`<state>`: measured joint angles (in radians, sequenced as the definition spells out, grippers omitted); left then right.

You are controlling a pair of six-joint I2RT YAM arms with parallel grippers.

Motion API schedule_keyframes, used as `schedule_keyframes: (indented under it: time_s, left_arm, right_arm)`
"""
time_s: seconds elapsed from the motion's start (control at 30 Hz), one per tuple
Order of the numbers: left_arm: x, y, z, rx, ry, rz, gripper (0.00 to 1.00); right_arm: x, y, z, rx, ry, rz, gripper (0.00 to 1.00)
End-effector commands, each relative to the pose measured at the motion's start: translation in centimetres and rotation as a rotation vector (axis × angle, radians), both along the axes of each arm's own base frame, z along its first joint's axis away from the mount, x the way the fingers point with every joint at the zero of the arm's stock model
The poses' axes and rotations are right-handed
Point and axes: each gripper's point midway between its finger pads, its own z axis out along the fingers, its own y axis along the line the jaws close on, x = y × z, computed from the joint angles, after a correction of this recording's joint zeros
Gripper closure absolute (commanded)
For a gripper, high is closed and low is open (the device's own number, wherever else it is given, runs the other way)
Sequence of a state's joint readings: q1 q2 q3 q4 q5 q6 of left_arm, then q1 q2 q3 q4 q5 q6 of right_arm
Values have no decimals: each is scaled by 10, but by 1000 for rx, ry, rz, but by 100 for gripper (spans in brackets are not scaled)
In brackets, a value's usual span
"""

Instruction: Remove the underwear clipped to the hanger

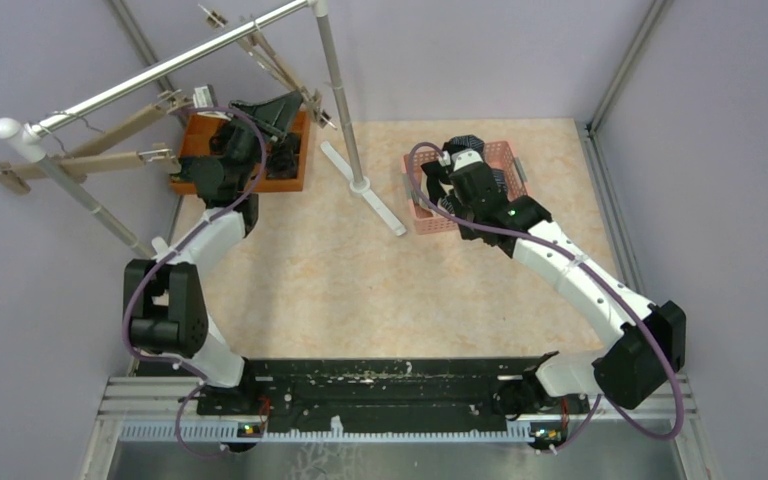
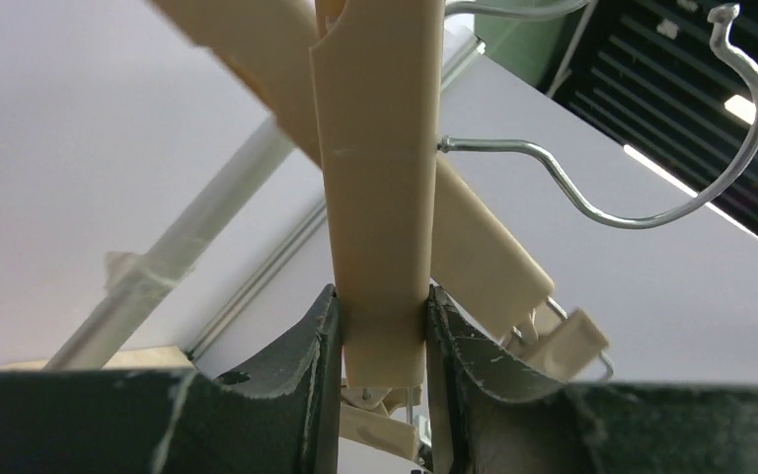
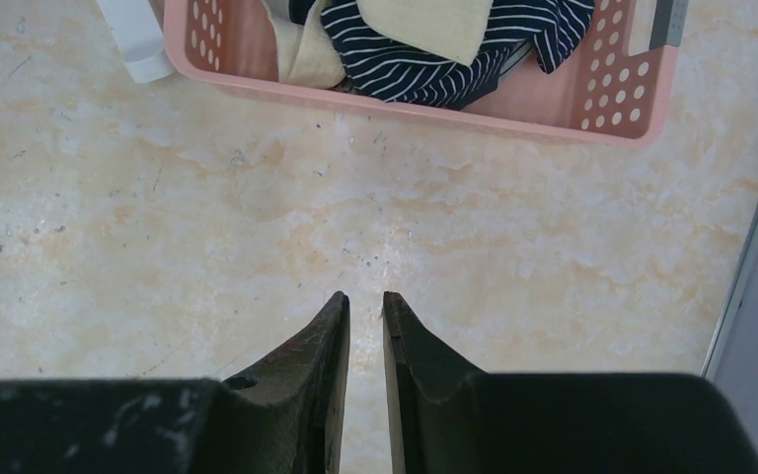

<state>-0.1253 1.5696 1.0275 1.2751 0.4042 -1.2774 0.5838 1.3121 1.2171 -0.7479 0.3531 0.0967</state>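
Left gripper (image 2: 380, 336) clamps the beige wooden hanger bar (image 2: 375, 178) between its fingers, so a hard pull could unhook it from the rail above, while the right gripper (image 3: 365, 326), nearly closed on nothing, hangs short of the pink perforated basket (image 3: 632, 99) ahead.

Navy-and-white striped underwear (image 3: 424, 59) with beige bands lies in a pink basket (image 3: 612, 109); the hanger (image 2: 375, 197) is beige.

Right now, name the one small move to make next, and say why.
Probably bring the right gripper down toward the striped underwear in the pink perforated basket. The left gripper clamps the beige hanger bar, steadying it, while the right one's jaws are nearly closed on nothing.
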Motion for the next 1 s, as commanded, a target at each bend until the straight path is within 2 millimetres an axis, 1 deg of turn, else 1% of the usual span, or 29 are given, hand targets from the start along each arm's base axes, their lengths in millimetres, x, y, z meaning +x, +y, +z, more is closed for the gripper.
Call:
schedule_keyframes:
  time_s: [0.0,0.07,0.17,0.3,0.4,0.53,0.7,0.87,0.97]
  left_arm:
    - [-10,-23,27,67,-96,-54,100]
    - [-6,-29,27,71,-79,-69,100]
    - [1,-35,21,56,-35,-101,100]
    - [1,-41,16,-1,-32,-160,100]
    - [-1,-45,7,9,-16,-151,100]
    - [-5,-45,-1,24,-2,-128,100]
    - [-12,-36,1,-20,-15,-103,100]
    - [-27,-15,12,-149,-62,-56,100]
    - [-32,-6,21,-174,-84,-24,100]
  right_arm:
    - [10,2,5,16,-33,-7,80]
    - [10,3,4,20,-29,-1,81]
    - [11,7,5,34,-30,12,81]
    - [10,9,4,43,-31,17,81]
    - [10,6,5,37,-37,8,81]
    - [8,4,6,35,-44,6,81]
    - [7,4,0,31,-31,9,81]
    - [6,3,-2,23,-25,6,81]
    - [6,3,-2,23,-25,6,81]
